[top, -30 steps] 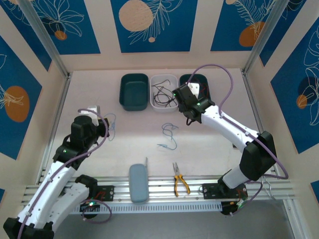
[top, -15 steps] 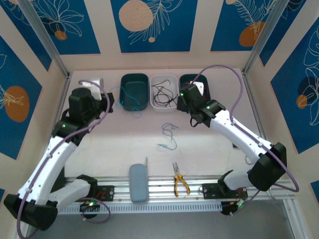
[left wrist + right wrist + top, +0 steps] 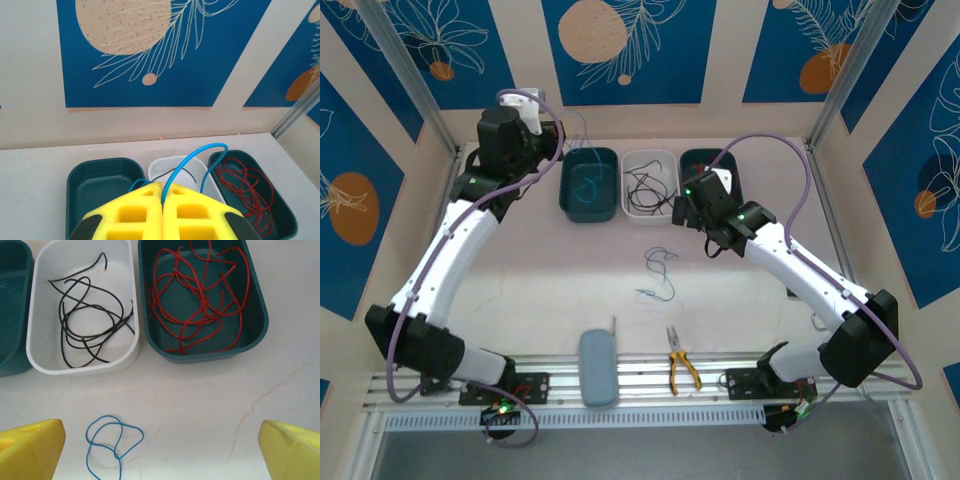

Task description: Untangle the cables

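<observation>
My left gripper (image 3: 163, 187) is shut on a light blue cable (image 3: 196, 159) that arches up out of its yellow fingers. In the top view that gripper (image 3: 558, 140) hangs above the left teal tray (image 3: 568, 205), and the blue cable (image 3: 585, 186) dangles into it. Black cables (image 3: 86, 320) lie in the white tray (image 3: 35, 357), red cables (image 3: 200, 295) in the right teal tray (image 3: 255, 335). A second blue cable (image 3: 111, 442) lies looped on the table (image 3: 662, 272). My right gripper (image 3: 162, 440) is open above the table just in front of the trays, nothing between its fingers.
Yellow-handled pliers (image 3: 681, 368) and a grey-blue case (image 3: 598, 367) lie by the aluminium rail (image 3: 640, 388) at the near edge. A thin rod (image 3: 613, 326) rests just behind the case. Walls close in the table at the back and sides.
The left arm swung from the table's left side up and back to above the left teal tray, carrying the blue cable. The right gripper opened wide and drew slightly back from the white tray.
</observation>
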Available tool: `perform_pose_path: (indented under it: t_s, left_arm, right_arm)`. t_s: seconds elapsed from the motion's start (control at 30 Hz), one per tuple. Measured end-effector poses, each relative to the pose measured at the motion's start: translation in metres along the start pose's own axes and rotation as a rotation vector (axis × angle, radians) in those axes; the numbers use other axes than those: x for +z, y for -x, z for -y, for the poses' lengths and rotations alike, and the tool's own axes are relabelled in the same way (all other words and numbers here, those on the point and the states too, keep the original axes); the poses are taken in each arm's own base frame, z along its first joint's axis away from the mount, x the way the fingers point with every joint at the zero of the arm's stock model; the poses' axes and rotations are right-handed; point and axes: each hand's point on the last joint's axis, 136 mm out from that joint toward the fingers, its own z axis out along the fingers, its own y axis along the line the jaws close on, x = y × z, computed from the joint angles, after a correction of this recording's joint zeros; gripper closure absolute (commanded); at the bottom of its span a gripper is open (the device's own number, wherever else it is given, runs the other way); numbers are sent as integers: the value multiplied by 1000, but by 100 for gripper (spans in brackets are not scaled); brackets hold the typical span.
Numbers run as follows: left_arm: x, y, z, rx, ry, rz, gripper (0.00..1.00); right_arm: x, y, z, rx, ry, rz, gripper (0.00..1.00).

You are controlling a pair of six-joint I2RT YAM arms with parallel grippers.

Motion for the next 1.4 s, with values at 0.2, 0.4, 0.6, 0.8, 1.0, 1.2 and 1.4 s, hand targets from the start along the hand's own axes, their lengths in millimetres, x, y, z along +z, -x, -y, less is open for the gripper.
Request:
perform_pose_path:
  t_s: [0.2,0.4,0.6,0.8,1.0,1.2,1.4]
  left_arm:
    - [37,-16,-16,-5,31,-39,100]
    - [69,-32,-27,-17,47,-69,100]
    - [93,-62,-41,-49,95,-133,100]
    - [113,-92,-55,-95,138,-191,100]
    - [135,-133,-67,-136,168,-273,100]
    - [152,-182,-80,-167,205,-375,100]
    - [152,-216,-85,-195,223,-446,100]
  right_arm:
    - [-1,-3,2,1,-4,-12,1]
    - [-5,-3,4,12,-5,-11,1]
    - [-11,-2,9,22,-13,-3,1]
    - [-10,-4,16,34,-45,-4,1]
    - [-12,-4,22,51,-61,-1,1]
    - [-12,-3,25,64,-68,0,1]
    - [-11,-3,27,68,-72,-1,1]
